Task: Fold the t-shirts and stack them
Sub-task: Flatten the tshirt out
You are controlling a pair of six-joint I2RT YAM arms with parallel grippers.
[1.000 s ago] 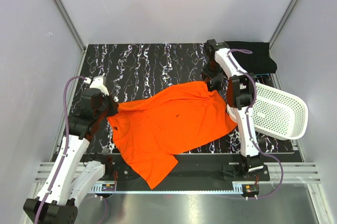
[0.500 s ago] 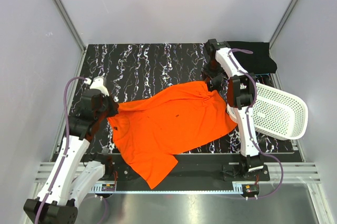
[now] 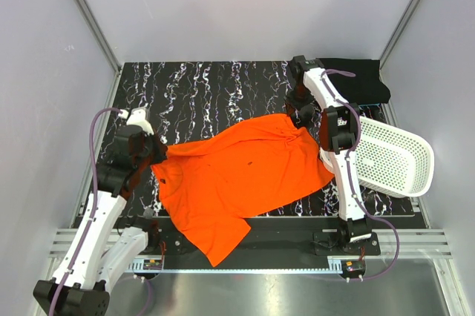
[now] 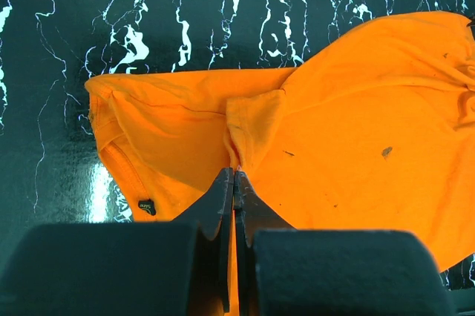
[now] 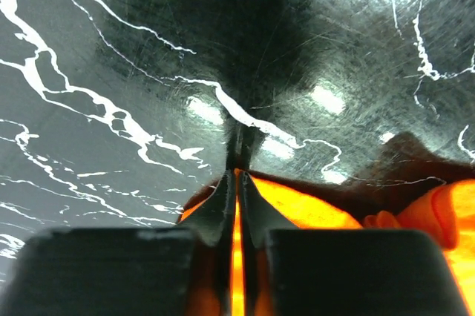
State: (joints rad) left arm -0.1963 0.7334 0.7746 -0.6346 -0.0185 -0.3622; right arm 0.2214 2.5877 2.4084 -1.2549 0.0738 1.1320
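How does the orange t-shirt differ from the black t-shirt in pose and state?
The orange t-shirt lies spread and wrinkled across the middle of the table; the black t-shirt sits as a compact block, apparently folded, in the far right corner. The left tool and right tool each pinch the orange one; no tool holds the black one. Both are plain.

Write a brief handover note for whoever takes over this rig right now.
Left hand: shut, pinching the orange t-shirt at its left side.
Right hand: shut on the same shirt's far right corner.
It lies spread, unfolded, mid-table.
Black t-shirt sits folded at the far right corner, behind the basket.
To do: fold the orange one and stack it.
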